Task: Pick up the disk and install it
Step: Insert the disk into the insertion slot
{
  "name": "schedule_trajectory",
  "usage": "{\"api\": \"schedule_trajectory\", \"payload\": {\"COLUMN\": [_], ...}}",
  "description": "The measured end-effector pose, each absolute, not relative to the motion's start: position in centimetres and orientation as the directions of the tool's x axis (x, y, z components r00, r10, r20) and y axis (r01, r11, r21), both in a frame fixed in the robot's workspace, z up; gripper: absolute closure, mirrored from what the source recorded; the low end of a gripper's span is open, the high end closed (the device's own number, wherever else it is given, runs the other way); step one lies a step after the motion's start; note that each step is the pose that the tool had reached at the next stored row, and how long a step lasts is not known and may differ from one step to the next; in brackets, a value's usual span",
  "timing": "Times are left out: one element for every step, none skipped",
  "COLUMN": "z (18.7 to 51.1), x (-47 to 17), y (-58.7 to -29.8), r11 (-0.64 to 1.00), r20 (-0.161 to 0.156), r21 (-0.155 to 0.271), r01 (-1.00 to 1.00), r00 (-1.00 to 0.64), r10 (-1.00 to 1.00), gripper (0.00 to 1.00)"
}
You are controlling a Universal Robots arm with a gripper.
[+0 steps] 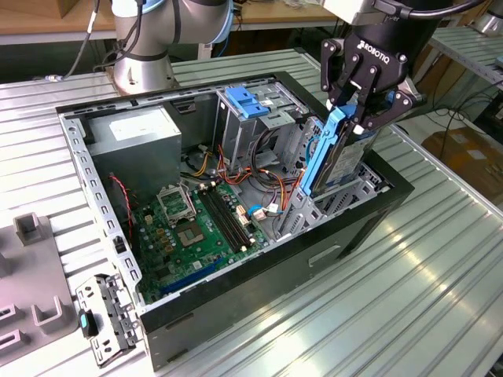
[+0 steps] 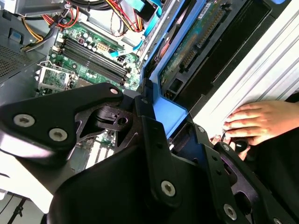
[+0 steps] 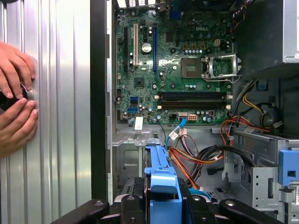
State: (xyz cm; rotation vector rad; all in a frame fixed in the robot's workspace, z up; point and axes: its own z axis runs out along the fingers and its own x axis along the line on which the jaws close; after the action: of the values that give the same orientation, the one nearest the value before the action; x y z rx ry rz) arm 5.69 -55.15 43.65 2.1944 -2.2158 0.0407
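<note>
Ribbed metal desk (image 1: 440, 259) in a workshop, open PC case (image 1: 259, 283) lying on it. Pincer (image 1: 355, 114) is closed on the disk (image 1: 342, 161), gripping its top end across the blue side rail. Disk stands on edge, nearly upright w/ a slight lean. Its lower end is down among the metal walls of the drive bay (image 1: 357, 188), at the case corner on the exterior view's right. How deep it sits: can't tell.

Just beside the bay are orange/red cables (image 1: 271, 184). Further in is the motherboard (image 1: 196, 224), then a metal cage w/ a blue bracket (image 1: 247, 102) on top, and the grey power box (image 1: 137, 129) at the far wall. Outside the case a person's hands rest on the desk, one hand (image 3: 16, 126) by a dark round knob (image 3: 9, 99), well apart from the pincer.

Step in hand, as I read it: pickup done, install underway, disk prob. not seated yet. Seating calls for rails kept in line w/ the bay guides, a straight push, no snagging the cables.
</note>
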Motion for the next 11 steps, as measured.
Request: {"api": "schedule_trajectory", "payload": {"z": [43.7,43.6,43.6,43.6,43.3,43.1,42.9,42.7,42.5,42.3,42.1], "x": [5.7,5.7,5.7,5.7,5.7,5.7,5.7,5.7,5.7,5.7,5.7], "y": [-55.1,-55.1,-55.1,-55.1,-55.2,-55.1,-55.1,-55.1,-55.1,-55.1,-55.1], "r11": [0.010,0.010,0.010,0.010,0.010,0.010,0.010,0.010,0.010,0.010,0.010], "r20": [0.035,0.035,0.035,0.034,0.034,0.035,0.035,0.035,0.034,0.034,0.035], "r21": [-0.002,-0.003,-0.003,-0.003,-0.003,-0.003,-0.003,-0.003,-0.003,-0.003,-0.003], "r01": [-1.000,-1.000,-1.000,-1.000,-1.000,-1.000,-1.000,-1.000,-1.000,-1.000,-1.000], "r00": [-0.010,-0.010,-0.010,-0.010,-0.010,-0.010,-0.010,-0.010,-0.010,-0.010,-0.010], "r10": [-0.999,-0.999,-0.999,-0.999,-0.999,-0.999,-0.999,-0.999,-0.999,-0.999,-0.999], "gripper": [0.63,0.63,0.62,0.56,0.56,0.56,0.56,0.56,0.56,0.56,0.57]}}
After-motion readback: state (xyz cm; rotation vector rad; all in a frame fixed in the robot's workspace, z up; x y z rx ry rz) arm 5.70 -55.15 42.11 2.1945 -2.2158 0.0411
